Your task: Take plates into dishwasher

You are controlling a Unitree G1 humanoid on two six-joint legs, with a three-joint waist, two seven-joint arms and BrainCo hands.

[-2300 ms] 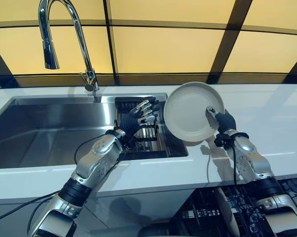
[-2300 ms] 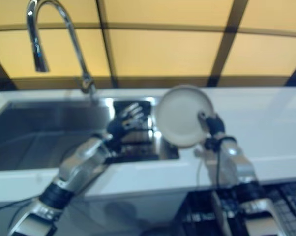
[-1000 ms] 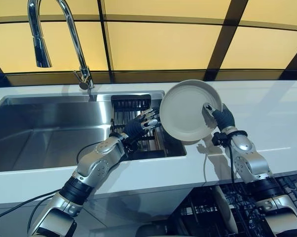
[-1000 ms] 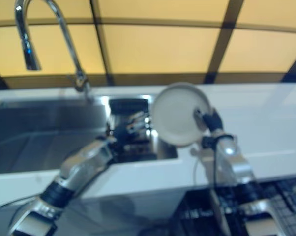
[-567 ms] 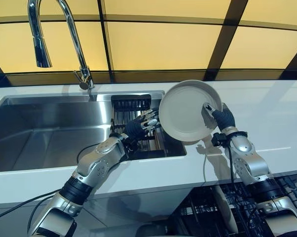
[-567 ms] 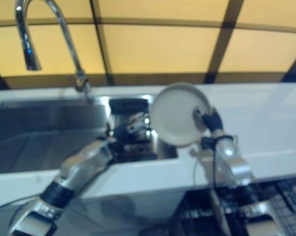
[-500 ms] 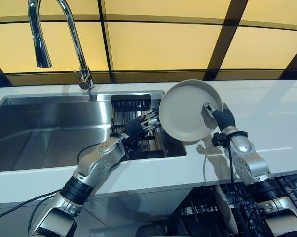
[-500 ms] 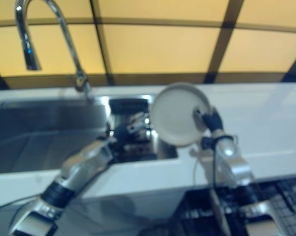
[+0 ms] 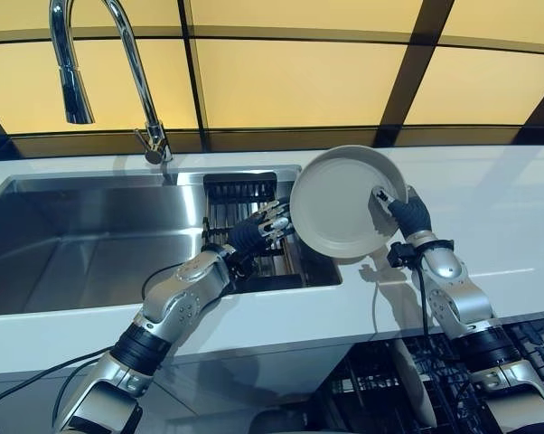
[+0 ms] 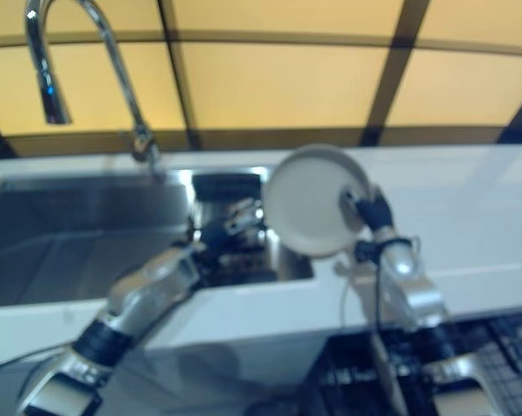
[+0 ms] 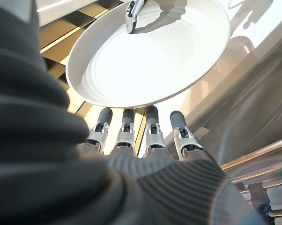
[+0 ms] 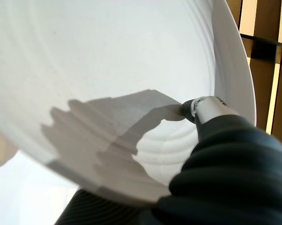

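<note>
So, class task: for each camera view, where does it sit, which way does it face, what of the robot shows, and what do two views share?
Left eye view: on the head, looking down at the sink, both arms in view.
Right eye view: same scene, slightly offset.
Left wrist view: on the left wrist, looking along the left hand up at the plate.
Right wrist view: on the right wrist, facing the plate pinched by the right hand.
Shared: all four show the plate.

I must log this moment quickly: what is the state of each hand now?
Left hand: open, fingers straight, just under the plate's rim, holding nothing.
Right hand: shut on the plate, thumb on its face.
</note>
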